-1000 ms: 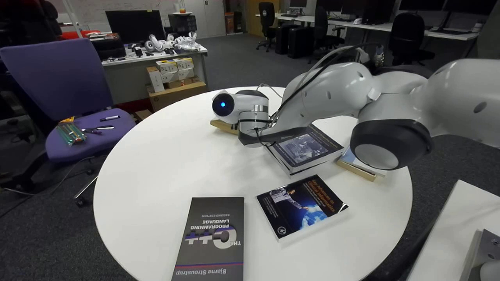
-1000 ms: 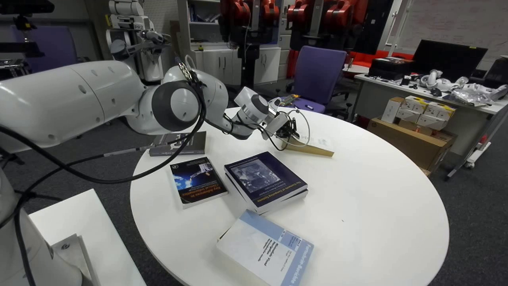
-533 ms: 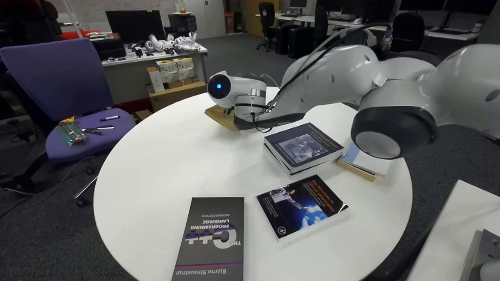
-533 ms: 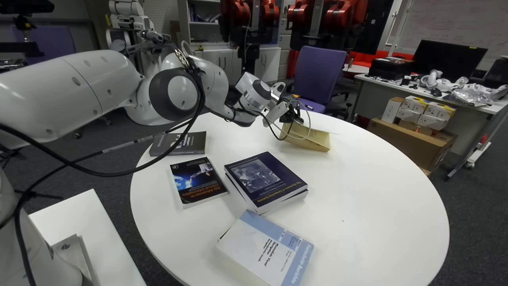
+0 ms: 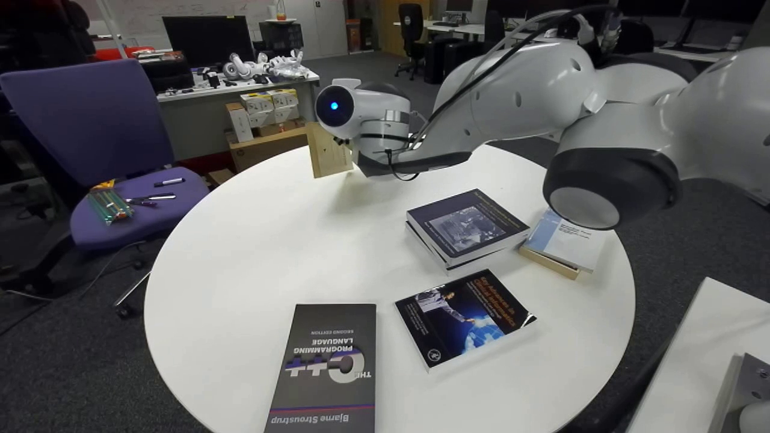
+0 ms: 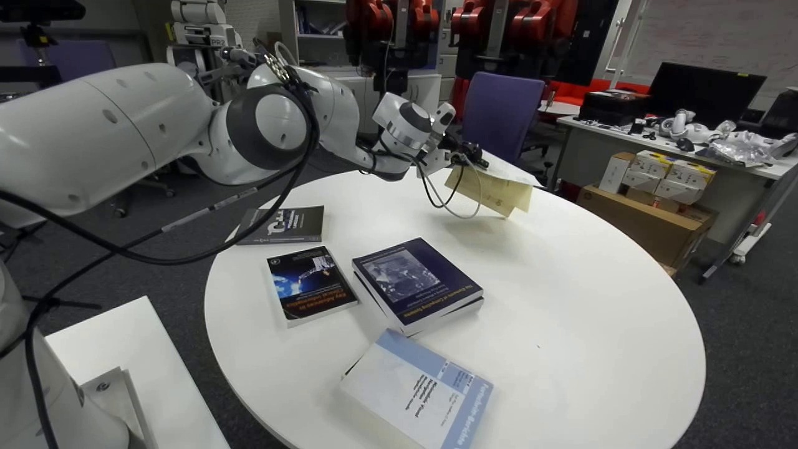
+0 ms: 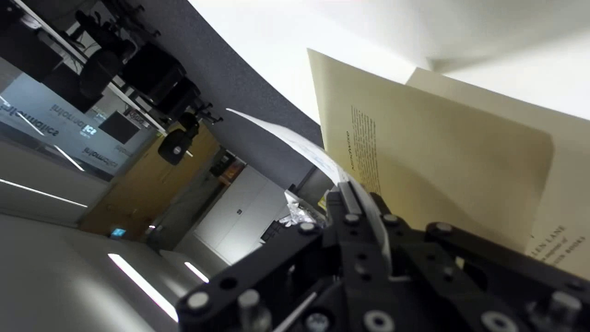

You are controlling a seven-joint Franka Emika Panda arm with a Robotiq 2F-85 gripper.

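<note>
My gripper [image 7: 364, 196] is shut on the thin white cover [image 7: 295, 140] of a paperback book, which bends between the fingers. From that grip the book hangs partly open; its yellowish pages [image 7: 442, 152] fan out with printed text in the wrist view. In both exterior views the book [image 5: 328, 156] is raised at the far part of the round white table [image 5: 240, 264], below and beside the gripper [image 6: 479, 161]. Its pages [image 6: 489, 193] droop toward the tabletop. Whether the lowest corner touches the table I cannot tell. In an exterior view the wrist hides most of the fingers.
A stack topped by a dark blue book [image 6: 418, 284] lies mid-table. Near it are a black clinical informatics book [image 6: 312, 284], a grey C++ book [image 5: 328, 367] and a pale blue-and-white book [image 6: 418, 393]. A purple chair [image 5: 138, 198] stands beyond the table's edge.
The arm has risen, taking the book up with it. The book has gone from lying on the table to hanging tilted, with its pages spreading open. The other books have stayed put.
</note>
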